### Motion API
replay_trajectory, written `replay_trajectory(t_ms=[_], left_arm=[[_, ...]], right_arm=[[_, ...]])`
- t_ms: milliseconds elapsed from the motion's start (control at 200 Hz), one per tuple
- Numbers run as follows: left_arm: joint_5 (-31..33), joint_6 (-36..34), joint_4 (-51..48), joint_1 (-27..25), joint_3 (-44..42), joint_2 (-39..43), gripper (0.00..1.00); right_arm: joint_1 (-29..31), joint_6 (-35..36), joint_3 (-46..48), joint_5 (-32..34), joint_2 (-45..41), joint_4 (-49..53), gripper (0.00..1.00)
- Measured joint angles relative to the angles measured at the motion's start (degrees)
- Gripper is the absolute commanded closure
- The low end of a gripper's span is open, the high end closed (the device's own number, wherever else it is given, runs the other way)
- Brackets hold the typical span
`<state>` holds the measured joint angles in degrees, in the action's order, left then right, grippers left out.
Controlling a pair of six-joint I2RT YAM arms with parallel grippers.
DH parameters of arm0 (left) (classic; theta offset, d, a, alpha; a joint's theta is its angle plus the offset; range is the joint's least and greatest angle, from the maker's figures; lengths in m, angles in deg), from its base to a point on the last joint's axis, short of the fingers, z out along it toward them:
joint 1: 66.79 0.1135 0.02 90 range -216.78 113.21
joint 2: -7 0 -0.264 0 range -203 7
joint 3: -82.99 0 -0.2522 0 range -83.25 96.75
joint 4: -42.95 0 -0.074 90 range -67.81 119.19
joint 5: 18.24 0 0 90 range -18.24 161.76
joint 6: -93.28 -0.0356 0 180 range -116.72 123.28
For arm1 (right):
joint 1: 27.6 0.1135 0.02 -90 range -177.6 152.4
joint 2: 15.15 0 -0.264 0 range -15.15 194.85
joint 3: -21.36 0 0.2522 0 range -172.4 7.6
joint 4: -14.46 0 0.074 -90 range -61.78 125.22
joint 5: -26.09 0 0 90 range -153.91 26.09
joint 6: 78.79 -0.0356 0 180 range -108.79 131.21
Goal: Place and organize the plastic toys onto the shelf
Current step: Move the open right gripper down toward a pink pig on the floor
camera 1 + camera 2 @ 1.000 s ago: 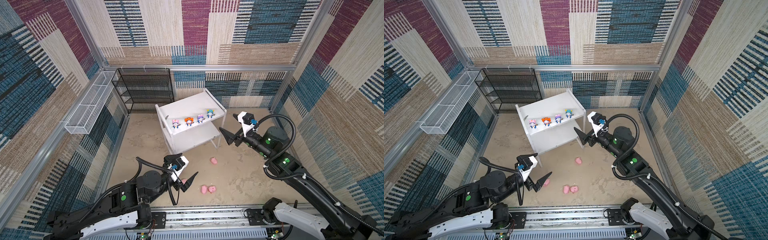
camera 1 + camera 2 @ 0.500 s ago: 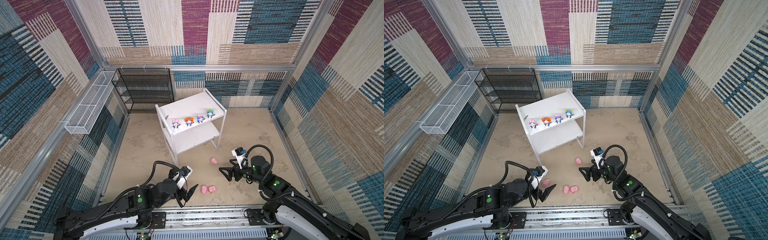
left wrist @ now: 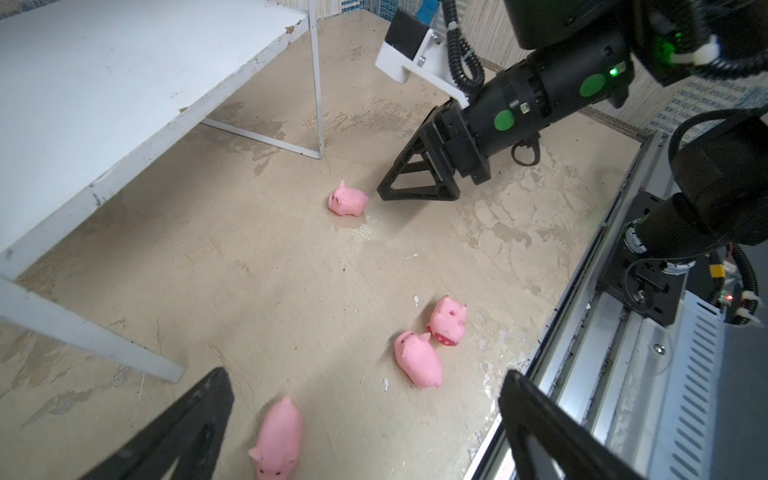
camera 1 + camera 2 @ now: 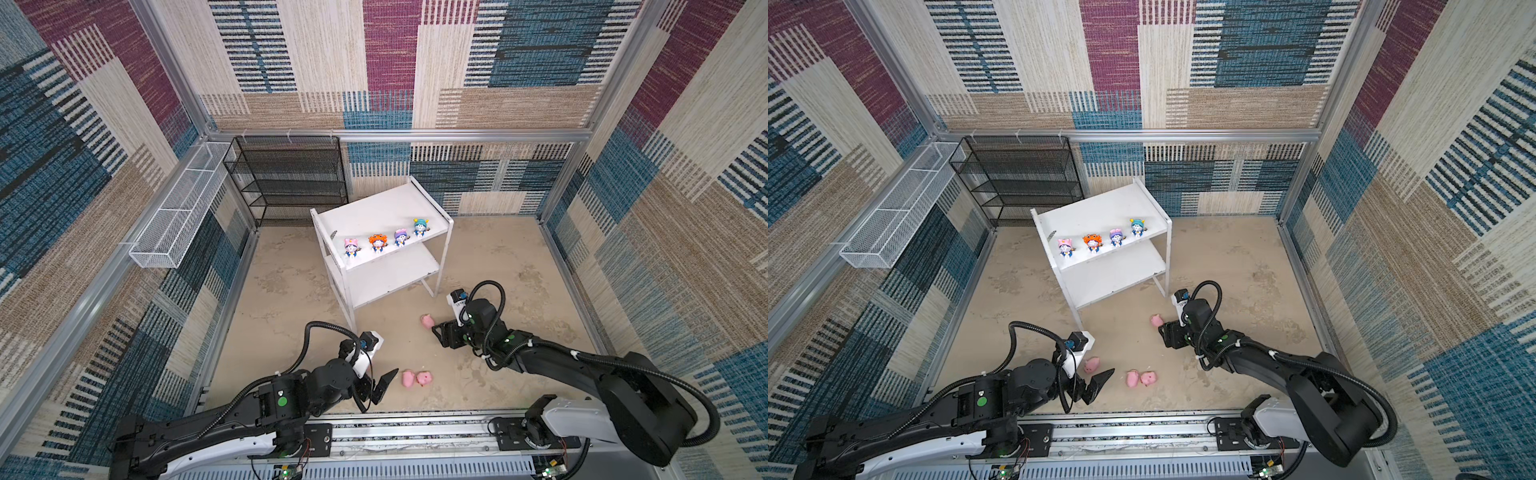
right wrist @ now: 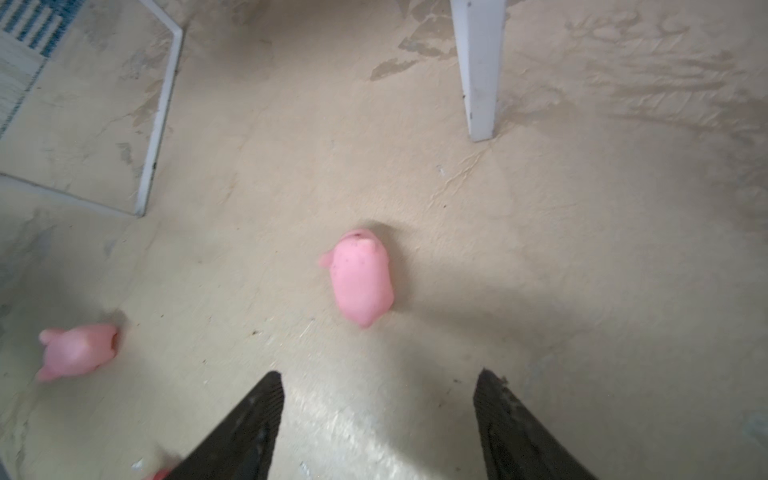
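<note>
Evidently, in both top views the figurines (image 4: 386, 242) stand in a row on the top board of the shelf (image 4: 374, 212), leaving the lower one for the rest (my guess). Left wrist view: the left tool (image 3: 365, 419) gapes wide, a near pig (image 3: 277, 436) lying on the bench below, not between its fingers (image 3: 187, 424). Right wrist view: the right tool (image 5: 378, 399), jaws apart and empty, lines up on the lone pig (image 5: 361, 278) on the bench (image 5: 582, 249)
</note>
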<state>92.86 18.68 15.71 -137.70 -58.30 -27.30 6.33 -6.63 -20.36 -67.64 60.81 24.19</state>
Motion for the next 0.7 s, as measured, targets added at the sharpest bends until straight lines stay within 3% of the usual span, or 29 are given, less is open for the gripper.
replay_trajectory(t_ms=[366,501,696], left_arm=[[1.9,-0.5,-1.3,0.0,0.0,4.2,0.00],[2.5,-0.5,-1.4,0.0,0.0,4.5,0.00],[2.5,-0.6,-1.4,0.0,0.0,4.4,0.00]], right_arm=[[-2.0,-0.7,-7.1,9.5,13.2,-0.9,0.27],[-0.9,0.9,-6.4,6.9,13.9,-4.4,0.27],[7.3,4.3,-6.5,-0.7,13.3,-6.4,0.27]])
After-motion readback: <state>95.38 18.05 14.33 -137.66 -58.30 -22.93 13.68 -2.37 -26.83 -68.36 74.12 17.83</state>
